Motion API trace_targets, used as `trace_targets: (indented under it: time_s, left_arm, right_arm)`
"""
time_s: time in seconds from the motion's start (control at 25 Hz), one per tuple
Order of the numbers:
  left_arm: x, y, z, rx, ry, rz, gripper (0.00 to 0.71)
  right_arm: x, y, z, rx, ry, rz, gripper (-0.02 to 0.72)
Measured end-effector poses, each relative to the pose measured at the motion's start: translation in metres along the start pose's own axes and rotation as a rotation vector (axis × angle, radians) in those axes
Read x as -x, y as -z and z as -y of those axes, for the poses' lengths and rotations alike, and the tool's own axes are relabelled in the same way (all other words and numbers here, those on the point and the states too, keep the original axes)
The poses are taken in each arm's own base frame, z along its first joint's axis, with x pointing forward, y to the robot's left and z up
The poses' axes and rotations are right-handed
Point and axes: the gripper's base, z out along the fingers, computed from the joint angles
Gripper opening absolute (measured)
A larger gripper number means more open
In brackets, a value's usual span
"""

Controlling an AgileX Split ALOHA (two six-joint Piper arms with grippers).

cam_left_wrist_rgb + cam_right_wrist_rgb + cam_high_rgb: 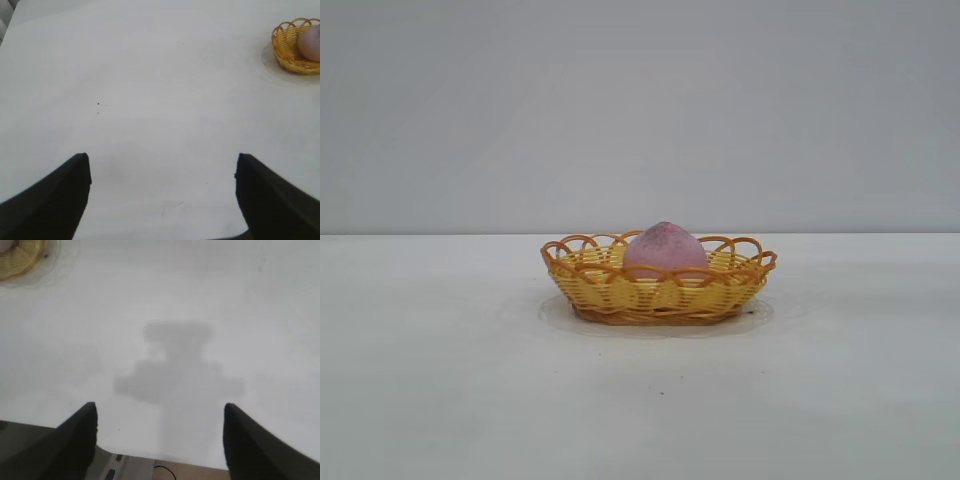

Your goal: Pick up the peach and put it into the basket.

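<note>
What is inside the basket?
The peach sits inside the basket, its top rising above the rim. Its lower part and the basket's floor are hidden by the woven wall.

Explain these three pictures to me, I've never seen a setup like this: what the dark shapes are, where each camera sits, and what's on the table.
This is a two-armed robot at a white table. One picture comes from an outside camera looking the same way as the arms; neither arm shows in it. There the pink peach sits inside the yellow-and-orange basket. The other two pictures come from cameras on the wrists. The dark wedges low in each are that arm's tool fingers: the left tool and the right tool. Both stand open over bare table and hold nothing, with the basket off near a corner.
</note>
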Motion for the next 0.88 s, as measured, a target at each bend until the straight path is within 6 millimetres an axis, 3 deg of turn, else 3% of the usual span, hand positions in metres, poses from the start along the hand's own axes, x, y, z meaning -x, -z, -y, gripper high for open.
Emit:
trace_targets:
  time_s: [0.36,0.52,0.68,0.88]
  left_arm:
    - [0.000,0.000,0.000,0.000,0.000,0.000,0.529]
    - [0.000,0.000,0.000,0.000,0.000,0.000,0.529]
    - [0.000,0.000,0.000,0.000,0.000,0.000,0.529]
    - [0.000,0.000,0.000,0.000,0.000,0.001,0.529]
  right_arm:
    - [-0.090,0.023,-0.016,-0.012,0.026,0.224,0.456]
    - [-0.120,0.033,-0.026,0.016,0.034,0.361,0.456]
    - [-0.142,0.043,-0.029,-0.024,0.013,0.485,0.456]
    - [-0.152,0.046,-0.032,-0.043,0.008,0.536,0.456]
